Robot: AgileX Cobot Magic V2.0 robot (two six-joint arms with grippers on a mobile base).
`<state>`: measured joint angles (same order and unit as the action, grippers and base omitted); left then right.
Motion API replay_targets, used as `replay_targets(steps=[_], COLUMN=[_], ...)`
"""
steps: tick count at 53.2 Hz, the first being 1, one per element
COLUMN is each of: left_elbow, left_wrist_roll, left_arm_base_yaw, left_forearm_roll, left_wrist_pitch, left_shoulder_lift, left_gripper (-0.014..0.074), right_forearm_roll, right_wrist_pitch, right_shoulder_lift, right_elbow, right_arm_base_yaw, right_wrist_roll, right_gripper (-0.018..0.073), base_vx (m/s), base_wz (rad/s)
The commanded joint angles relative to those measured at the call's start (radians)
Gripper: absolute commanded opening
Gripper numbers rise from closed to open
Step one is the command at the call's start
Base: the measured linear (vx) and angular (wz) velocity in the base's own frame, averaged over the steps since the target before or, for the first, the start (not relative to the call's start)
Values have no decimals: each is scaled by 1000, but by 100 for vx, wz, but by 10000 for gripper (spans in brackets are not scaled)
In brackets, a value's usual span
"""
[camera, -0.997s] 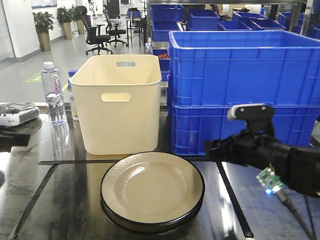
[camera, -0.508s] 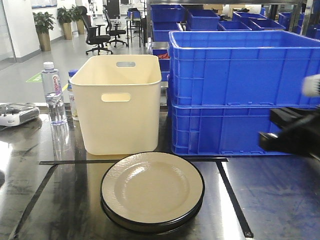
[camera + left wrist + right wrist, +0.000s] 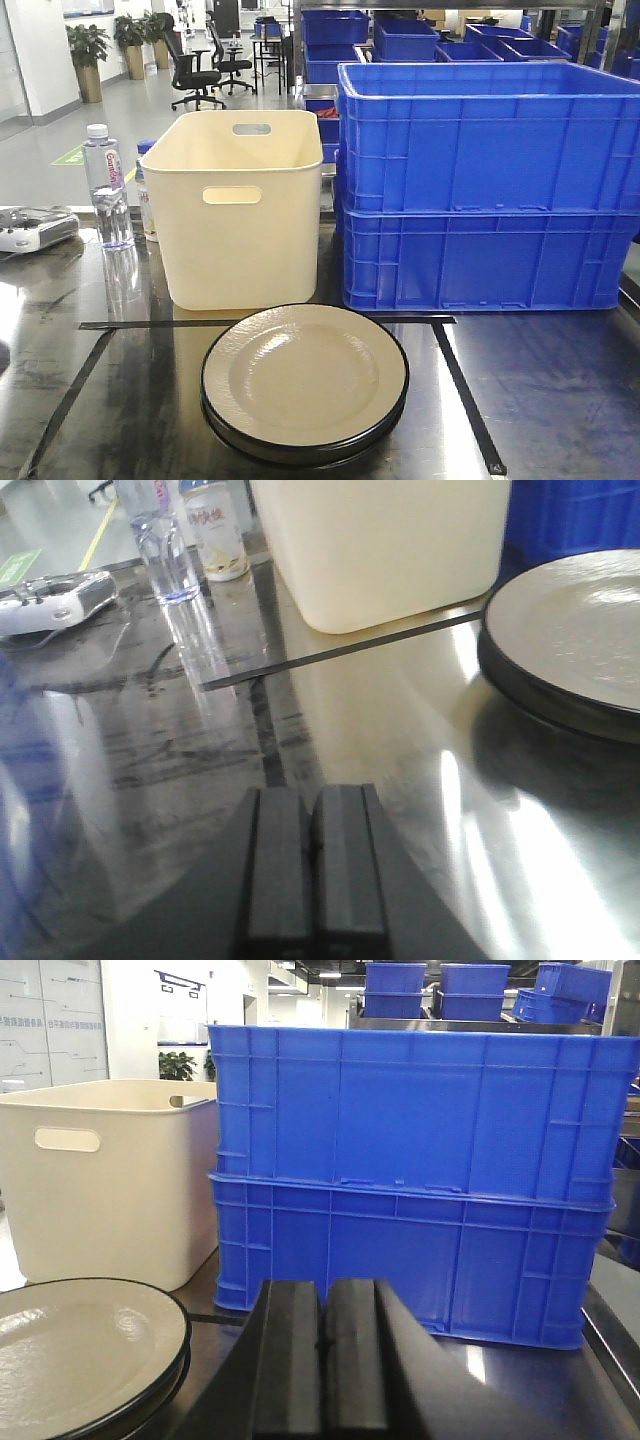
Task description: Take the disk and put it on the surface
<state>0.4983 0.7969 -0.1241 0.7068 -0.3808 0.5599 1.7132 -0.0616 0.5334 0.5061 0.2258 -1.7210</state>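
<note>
The disk [image 3: 304, 380] is a cream plate with a black rim. It lies on a second dark-rimmed one, inside the black tape lines on the glossy dark surface [image 3: 130, 400]. Neither gripper shows in the front view. In the left wrist view my left gripper [image 3: 311, 792] is shut and empty, well above the surface [image 3: 150, 740], with the disk [image 3: 580, 630] ahead to its right. In the right wrist view my right gripper [image 3: 324, 1285] is shut and empty, with the disk [image 3: 80, 1350] down to its left.
A cream bin [image 3: 245, 205] stands behind the disk, and stacked blue crates [image 3: 480, 180] rise to its right. A water bottle [image 3: 105, 185] and a grey controller [image 3: 35, 228] sit at the far left. Tape line [image 3: 465, 395] runs right of the disk.
The right arm, which reached in from the right edge of the front view a second ago, has drawn back to the right and left that view. The disk has not moved.
</note>
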Motion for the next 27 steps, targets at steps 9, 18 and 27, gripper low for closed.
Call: replay_targets(steps=[9,18,27], left_elbow=[-62,-62,-62], left_wrist_roll=[16,16,16], left_arm_base_yaw=[6,6,6], left_forearm_roll=[74,70,70], left_wrist_pitch=[64,26,15], left_shoulder_lift=[-38,-38,-38], left_gripper=[-2,-2,-2], right_forearm_roll=[-5,-4,-4], right_wrist_pitch=[12,12,12], right_shoulder_lift=[-9,-9,-9], right_elbow=[18,18,18], right_arm_base_yaw=[-2,-2,-2], right_wrist_roll=[-9,-9,-9], right_gripper=[-12,-12,-12], base_vx=[0,0,0], base_wz=[0,0,0])
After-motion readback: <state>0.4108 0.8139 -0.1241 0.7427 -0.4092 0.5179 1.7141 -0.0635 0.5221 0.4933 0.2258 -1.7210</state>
